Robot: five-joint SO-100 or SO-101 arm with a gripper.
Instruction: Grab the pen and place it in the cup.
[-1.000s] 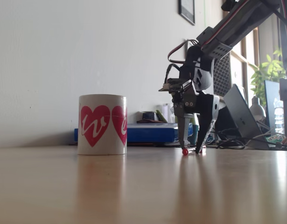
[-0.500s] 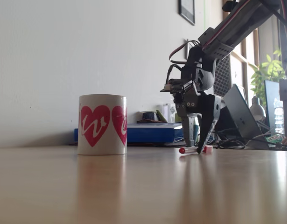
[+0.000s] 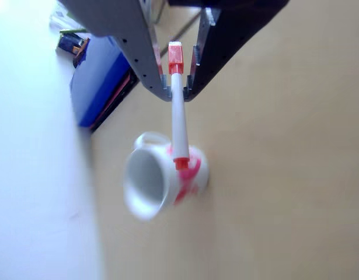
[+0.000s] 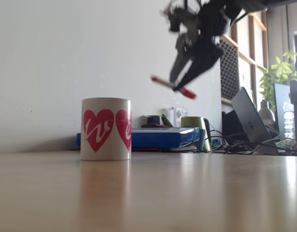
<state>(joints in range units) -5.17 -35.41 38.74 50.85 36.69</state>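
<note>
Gripper [image 3: 178,87] is pinching the pen [image 3: 178,119] near its orange-red cap end, jaws pressed on the barrel from both sides; in the other view one finger is grey, one black, and the white barrel sticks out past the fingertips with the small orange-red end farthest out. In the fixed view the gripper [image 4: 179,86] is blurred, high in the air, well above the table [image 4: 148,193], with the pen [image 4: 173,86] held tilted, lower at its right end. Step in hand, as I judge it: carry phase, pen grasped and lifted, not yet placed. The cup [image 4: 106,128], a white mug with pink-red hearts, stands upright on the table, to the left of and well below the gripper in the fixed view. In the other view the cup [image 3: 161,178] has its open mouth toward the left and the pen's free end overlaps its body, not its mouth, so the pen looks not yet lined up with the opening. Next move likely calls for travel leftward over the cup, tipping the pen more upright, lowering the cap end into the mouth, then releasing. Behind the cup: a blue box [image 4: 158,137] at the wall, a laptop [image 4: 252,123] and a plant [image 4: 278,72] to the right.
</note>
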